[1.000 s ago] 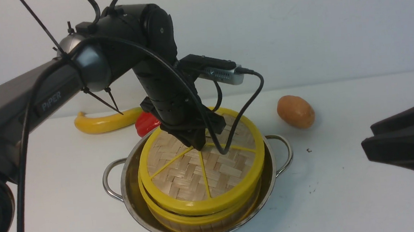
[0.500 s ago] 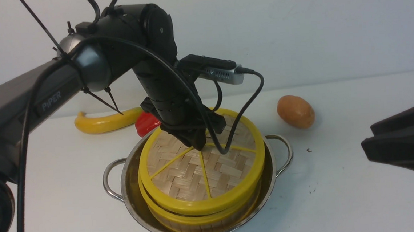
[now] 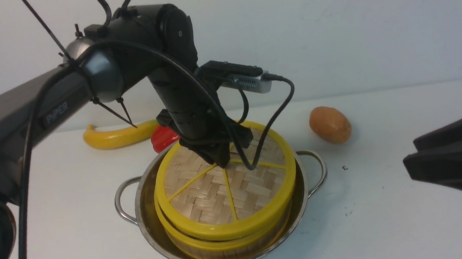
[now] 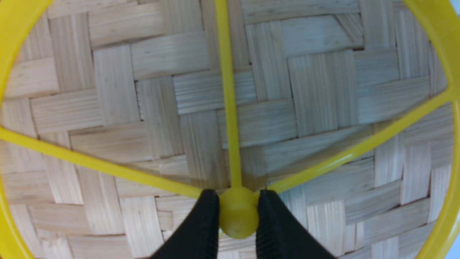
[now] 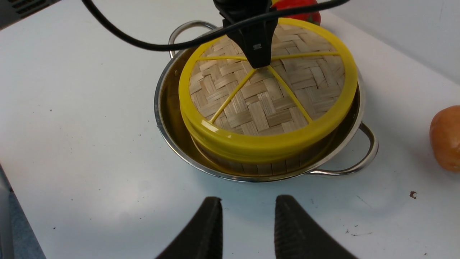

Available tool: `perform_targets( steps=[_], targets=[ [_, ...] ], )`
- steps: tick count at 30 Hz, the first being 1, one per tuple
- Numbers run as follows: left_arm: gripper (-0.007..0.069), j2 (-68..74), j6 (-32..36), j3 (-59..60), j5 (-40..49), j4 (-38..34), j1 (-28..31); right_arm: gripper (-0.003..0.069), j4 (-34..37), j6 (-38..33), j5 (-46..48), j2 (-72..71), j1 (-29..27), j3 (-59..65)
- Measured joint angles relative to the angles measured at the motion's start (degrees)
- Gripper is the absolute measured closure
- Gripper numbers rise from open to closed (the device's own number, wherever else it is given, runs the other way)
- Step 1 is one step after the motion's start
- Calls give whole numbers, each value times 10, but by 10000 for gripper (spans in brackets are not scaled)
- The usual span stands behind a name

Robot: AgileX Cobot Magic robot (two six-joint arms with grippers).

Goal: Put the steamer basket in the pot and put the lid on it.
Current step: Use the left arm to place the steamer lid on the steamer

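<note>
banana (image 3: 113, 138): yellow and curved, lying on its side far back on the left; part of it is hidden.
pepper (image 3: 162, 137): red and glossy, only partly in view, just beside the banana's right end; whether the two touch cannot be told.
potato (image 3: 330, 124): orange-brown oval, lying alone far back on the right, well apart from the banana and pepper.
crumb (image 3: 344, 168): small and dark, near the potato on its nearer side.
table (image 3: 383, 216): white, dotted with faint dark flecks.
wall (image 3: 329, 25): pale and plain, behind the table.

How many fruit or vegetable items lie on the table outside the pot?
3: a yellow banana behind the pot at left, a red vegetable beside it, a potato at back right. The left arm may hide more.
</note>
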Motion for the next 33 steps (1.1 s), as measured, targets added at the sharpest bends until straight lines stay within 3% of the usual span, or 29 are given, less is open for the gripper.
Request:
perform_targets(
  steps=[33],
  targets=[
    [502,-63,19,1,3,26,-10,457,0,-1,0,0,0,0]
  ],
)
